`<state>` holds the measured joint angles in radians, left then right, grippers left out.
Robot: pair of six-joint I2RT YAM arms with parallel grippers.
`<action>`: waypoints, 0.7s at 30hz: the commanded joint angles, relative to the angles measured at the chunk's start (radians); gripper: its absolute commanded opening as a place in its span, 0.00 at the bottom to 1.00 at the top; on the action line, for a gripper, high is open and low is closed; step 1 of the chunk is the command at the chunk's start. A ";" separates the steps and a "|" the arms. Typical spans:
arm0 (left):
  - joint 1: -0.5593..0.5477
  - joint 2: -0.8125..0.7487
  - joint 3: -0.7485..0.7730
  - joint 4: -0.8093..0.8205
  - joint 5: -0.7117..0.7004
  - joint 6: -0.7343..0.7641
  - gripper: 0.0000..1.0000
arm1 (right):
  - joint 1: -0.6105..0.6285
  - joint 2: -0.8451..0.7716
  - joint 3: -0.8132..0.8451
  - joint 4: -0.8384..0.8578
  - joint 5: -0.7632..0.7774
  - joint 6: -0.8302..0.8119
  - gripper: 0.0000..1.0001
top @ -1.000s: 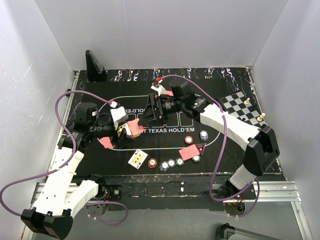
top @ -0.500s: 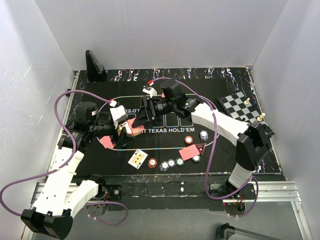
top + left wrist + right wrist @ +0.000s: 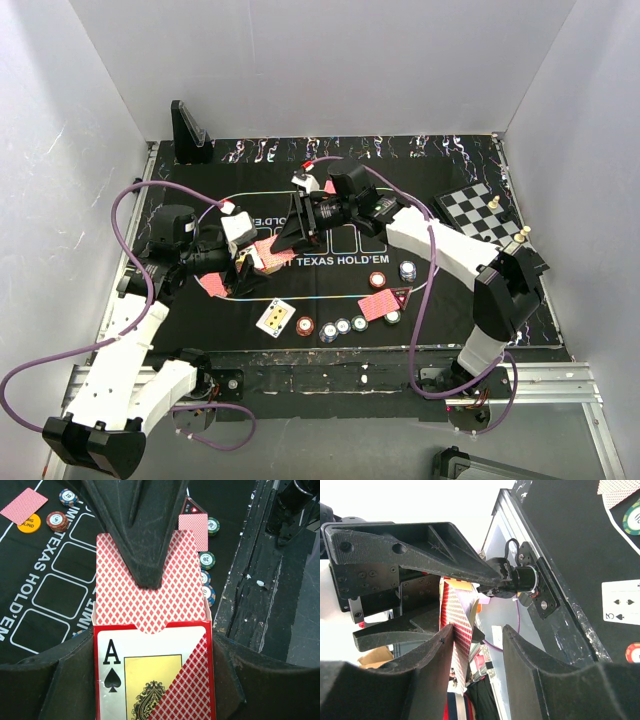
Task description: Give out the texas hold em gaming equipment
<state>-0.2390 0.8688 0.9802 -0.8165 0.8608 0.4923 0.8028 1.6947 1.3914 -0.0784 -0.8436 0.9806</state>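
Two arms meet over the left half of the mat [image 3: 450,300], and the step in hand looks to be drawing one card out of the deck. Farthest left, the left gripper [image 3: 244,262] is clenched on the sides of the card box [image 3: 150,680], ace-of-spades face up, with the red-backed cards [image 3: 175,595] standing proud of the box's cut-out mouth. Just right of it, the right gripper [image 3: 477,632] reaches in from the far side. The left wrist view shows one of its fingers [image 3: 142,540] lying across the back of the top card. The right wrist view shows a card edge-on between the jaws, against one finger with a gap to the other, so this pincer is not clamped yet. To do it well, I judge, the jaws should close on the exposed end of the top card only. The pull should then run straight along the box's length, so the card slides free without dragging its neighbours, while the left arm holds the box steady. Further right on the mat lie a face-up card [image 3: 275,317], a row of chips [image 3: 342,325], a single red-backed card [image 3: 378,304] and two more chips beyond it. The chessboard [image 3: 485,212] at the far right is no part of this.
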 commanded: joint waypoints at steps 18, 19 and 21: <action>-0.002 -0.019 0.015 0.060 0.049 -0.021 0.00 | -0.096 -0.142 -0.049 -0.124 0.026 -0.057 0.12; -0.003 -0.017 0.014 0.062 0.049 -0.021 0.00 | -0.103 -0.150 -0.051 -0.129 0.028 -0.060 0.11; -0.003 -0.016 0.014 0.062 0.047 -0.020 0.00 | -0.143 -0.167 -0.055 -0.145 0.028 -0.072 0.10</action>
<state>-0.2390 0.8715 0.9802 -0.8070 0.8616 0.4744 0.7128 1.5852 1.3540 -0.1829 -0.8207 0.9390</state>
